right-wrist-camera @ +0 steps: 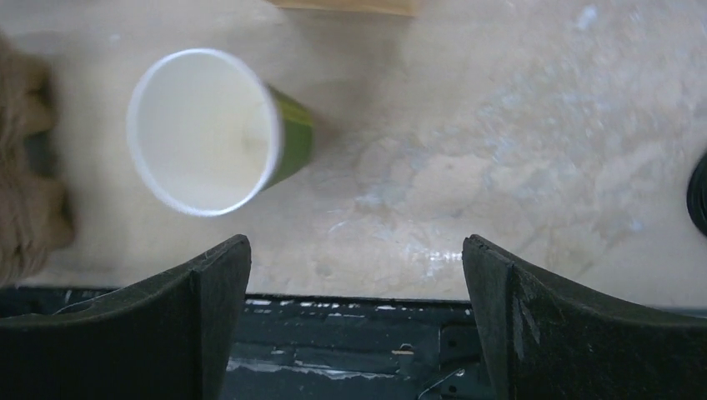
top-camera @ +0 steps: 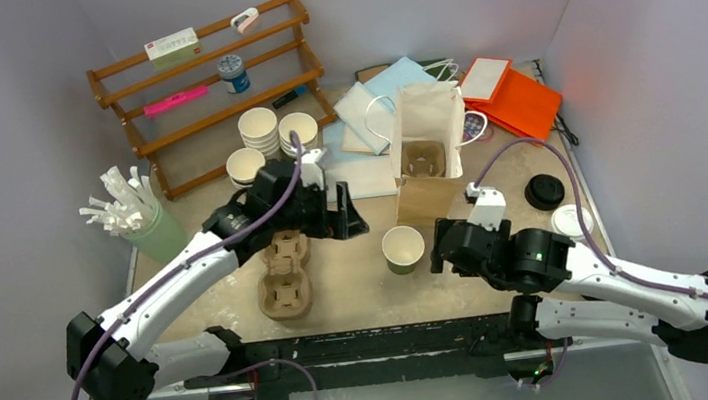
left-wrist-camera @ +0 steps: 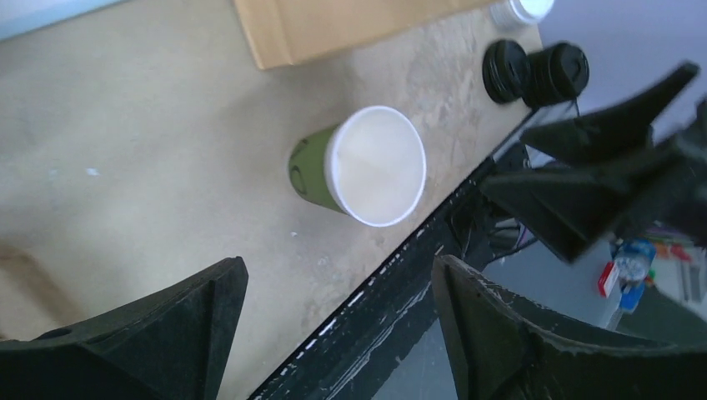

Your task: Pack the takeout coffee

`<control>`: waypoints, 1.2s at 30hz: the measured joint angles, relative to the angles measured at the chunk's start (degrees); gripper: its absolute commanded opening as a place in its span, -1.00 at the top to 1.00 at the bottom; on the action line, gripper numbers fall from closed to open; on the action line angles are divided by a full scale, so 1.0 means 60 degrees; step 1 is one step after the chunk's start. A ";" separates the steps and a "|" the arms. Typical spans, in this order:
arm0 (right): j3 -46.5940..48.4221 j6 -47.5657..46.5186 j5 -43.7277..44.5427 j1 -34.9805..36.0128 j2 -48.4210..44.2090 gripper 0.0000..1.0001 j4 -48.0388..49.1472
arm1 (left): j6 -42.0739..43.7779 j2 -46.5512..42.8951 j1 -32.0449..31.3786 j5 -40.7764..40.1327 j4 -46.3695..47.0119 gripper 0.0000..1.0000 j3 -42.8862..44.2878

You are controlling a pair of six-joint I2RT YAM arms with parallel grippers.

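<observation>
Your left claw [top-camera: 344, 221] stands wide apart and holds nothing, hovering over the table [top-camera: 361, 300] to the left of the green paper cup [top-camera: 403, 249]. Your right claw [top-camera: 439, 247] is also spread wide and empty, near the cup's right side and not touching it. The cup stands upright without a lid, just in front of the paper bag [top-camera: 426, 116], which has a pulp cup tray [top-camera: 423, 161] inside.

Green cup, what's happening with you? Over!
Left gripper, right gripper open, empty. Green cup upright on table, lidless, unheld. Paper bag just behind, nothing between.
</observation>
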 measured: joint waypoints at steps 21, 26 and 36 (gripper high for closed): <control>0.0146 -0.0860 -0.3311 -0.9938 0.3187 -0.97 0.1749 | -0.0656 0.1606 -0.2699 -0.1821 0.1239 -0.39 -0.0739; 0.1377 -0.1534 -0.3304 -1.1424 0.4331 -0.97 0.2317 | -0.0925 0.1668 -0.2739 -0.2080 0.1661 -0.39 -0.0969; 0.4058 -0.2444 -0.2860 -1.2783 0.7253 -0.97 0.2645 | -0.0291 0.1188 -0.2739 -0.2426 0.2095 -0.78 -0.1191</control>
